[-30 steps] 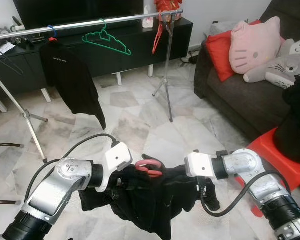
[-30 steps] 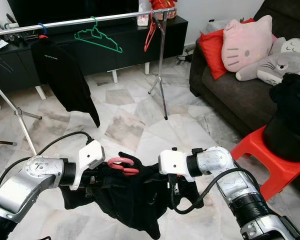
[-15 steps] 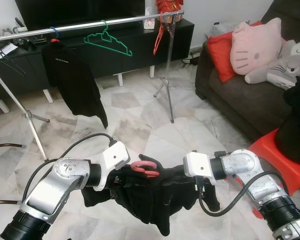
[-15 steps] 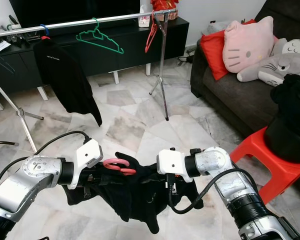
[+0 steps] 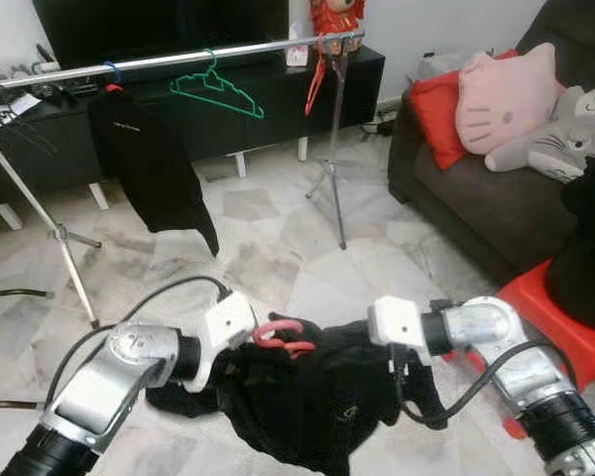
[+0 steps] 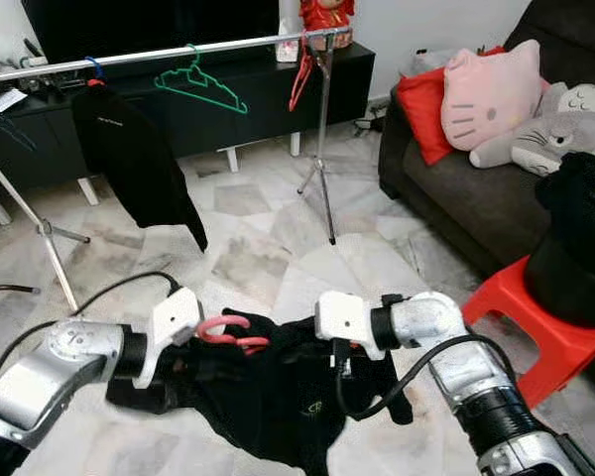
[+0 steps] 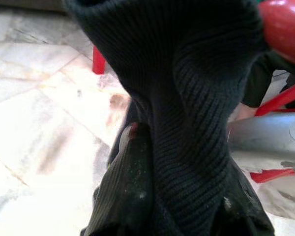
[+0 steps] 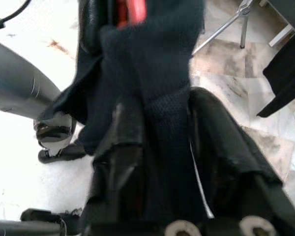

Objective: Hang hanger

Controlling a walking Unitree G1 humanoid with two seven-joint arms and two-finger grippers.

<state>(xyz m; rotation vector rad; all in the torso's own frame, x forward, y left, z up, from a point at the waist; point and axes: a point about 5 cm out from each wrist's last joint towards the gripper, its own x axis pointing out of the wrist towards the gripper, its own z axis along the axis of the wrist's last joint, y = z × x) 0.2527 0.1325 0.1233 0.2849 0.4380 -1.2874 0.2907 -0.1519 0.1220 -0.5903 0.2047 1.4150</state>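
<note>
1. Since the earlier frame: black garment (image 5: 312, 407) sagged lower, bottom centre.
2. Left gripper (image 7: 137, 162) and right gripper (image 8: 157, 142) each clamped on its fabric.
3. Red hanger (image 5: 281, 337) poking above; lift evenly toward rail (image 5: 178, 58), upper left.

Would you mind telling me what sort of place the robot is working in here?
Most likely a home living room: a dark sofa with plush cushions, a low black TV cabinet, and a clothes rail standing on the marble floor.
</note>
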